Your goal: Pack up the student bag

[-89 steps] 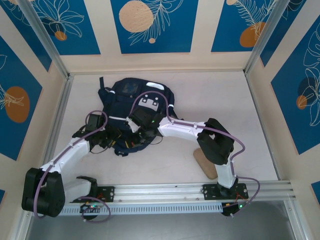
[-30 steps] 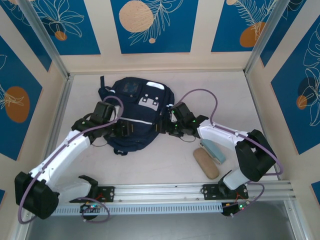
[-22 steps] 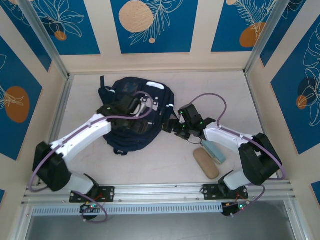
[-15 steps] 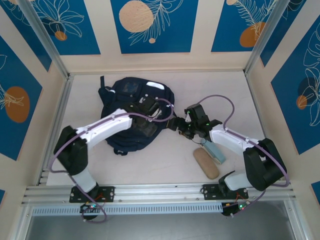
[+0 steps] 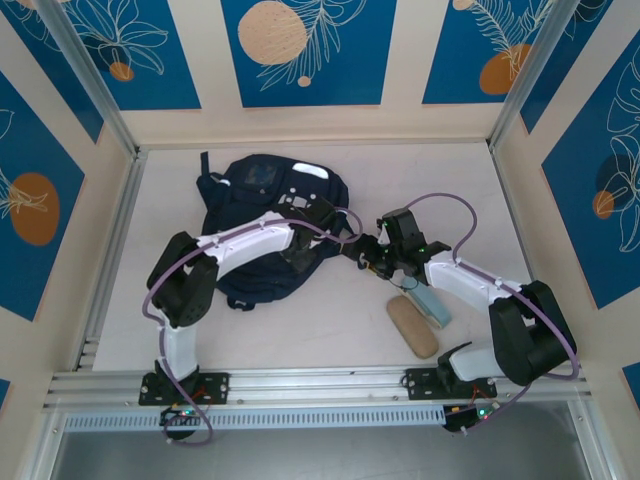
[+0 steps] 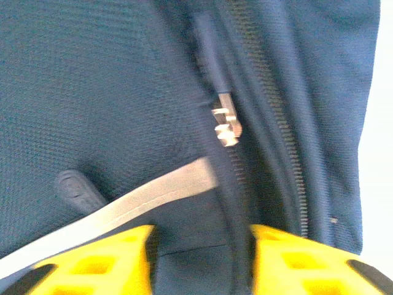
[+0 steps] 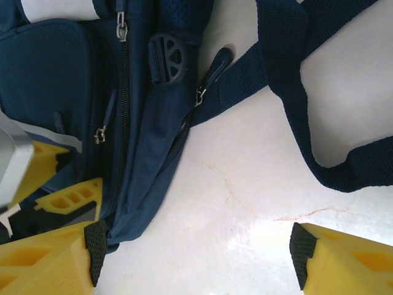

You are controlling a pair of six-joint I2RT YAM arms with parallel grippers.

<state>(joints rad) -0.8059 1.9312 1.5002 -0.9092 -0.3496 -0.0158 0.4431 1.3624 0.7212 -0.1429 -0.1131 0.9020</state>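
Lab booth, probably — patterned panels (image 5: 300, 50), rail (image 5: 330, 380)

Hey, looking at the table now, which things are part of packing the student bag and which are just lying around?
Part of the job:
student bag
left gripper, over the bag's zip
right gripper, open at the bag's side

Lying about:
tan oblong pouch
pale blue flat item
Both sit untouched beside the right arm; possibly meant for packing.

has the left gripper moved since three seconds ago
Yes. In the top view the left gripper has swung rightward across the student bag, from its near-left edge to about its middle.
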